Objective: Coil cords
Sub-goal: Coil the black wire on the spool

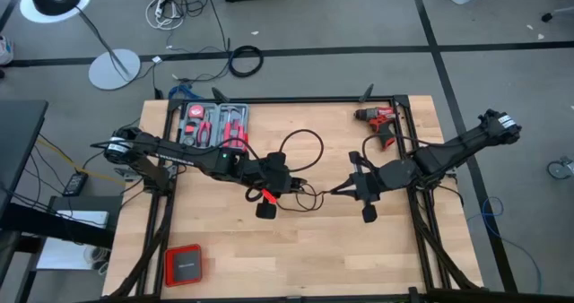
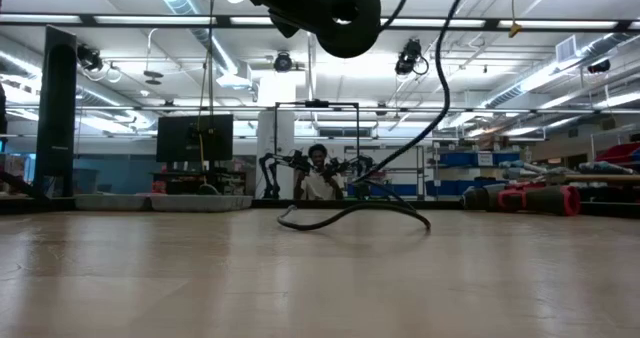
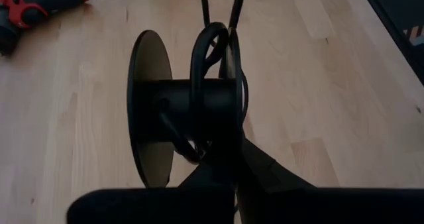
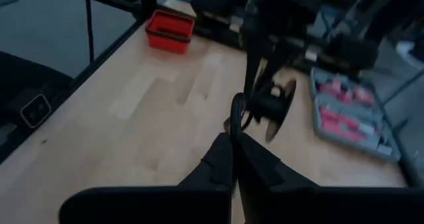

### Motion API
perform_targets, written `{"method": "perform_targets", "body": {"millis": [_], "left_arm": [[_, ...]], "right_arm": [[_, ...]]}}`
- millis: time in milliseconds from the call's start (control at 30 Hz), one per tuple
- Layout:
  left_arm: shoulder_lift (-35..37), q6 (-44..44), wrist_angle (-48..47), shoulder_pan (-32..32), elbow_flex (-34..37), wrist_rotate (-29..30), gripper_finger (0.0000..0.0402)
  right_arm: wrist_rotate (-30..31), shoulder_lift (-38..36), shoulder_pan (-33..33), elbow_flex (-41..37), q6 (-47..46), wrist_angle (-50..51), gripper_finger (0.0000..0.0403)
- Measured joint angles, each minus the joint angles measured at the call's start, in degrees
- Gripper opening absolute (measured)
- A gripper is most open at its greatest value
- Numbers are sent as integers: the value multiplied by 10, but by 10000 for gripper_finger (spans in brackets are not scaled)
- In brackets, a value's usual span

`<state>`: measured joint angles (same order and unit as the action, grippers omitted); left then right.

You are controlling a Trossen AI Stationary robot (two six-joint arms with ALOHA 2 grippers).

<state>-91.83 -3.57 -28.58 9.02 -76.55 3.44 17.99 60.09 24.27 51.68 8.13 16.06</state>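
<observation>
From above, the pale wooden table (image 1: 296, 249) carries both arms at its middle, the cord (image 1: 300, 151) looping beyond and between them. The left gripper (image 3: 222, 164), jaws clamped together on a black spool (image 3: 179, 111), holds it steady, probably for winding. The right gripper (image 4: 232, 151) pinches the cord just ahead of its closed jaws.

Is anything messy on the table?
Yes: the cord sprawls in a loose loop at the table's middle, only partly wound on the spool held by the left gripper.
</observation>
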Motion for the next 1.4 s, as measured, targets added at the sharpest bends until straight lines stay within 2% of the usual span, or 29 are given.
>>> {"method": "perform_targets", "body": {"millis": [167, 367, 500, 733, 1033, 1333, 1400], "left_arm": [[0, -3, 0, 0, 0, 0, 0], [0, -8, 9, 0, 0, -13, 0], [0, -10, 23, 0, 0, -34, 0], [-13, -22, 43, 0, 0, -61, 0], [-28, -84, 86, -5, 1, -63, 0], [-28, -149, 89, -11, 1, -98, 0], [-28, -164, 93, -12, 1, -108, 0]], "right_arm": [[-4, 3, -22, 0, 55, -45, 3], [-50, 8, -75, 0, 113, -75, 3], [-111, 34, -121, 0, 171, -86, 3], [-188, 79, -165, 0, 241, -180, 3], [-265, 145, -219, 0, 260, -218, 4], [-399, 175, -271, 0, 255, -240, 4], [-412, 178, -277, 0, 249, -236, 5]]}}
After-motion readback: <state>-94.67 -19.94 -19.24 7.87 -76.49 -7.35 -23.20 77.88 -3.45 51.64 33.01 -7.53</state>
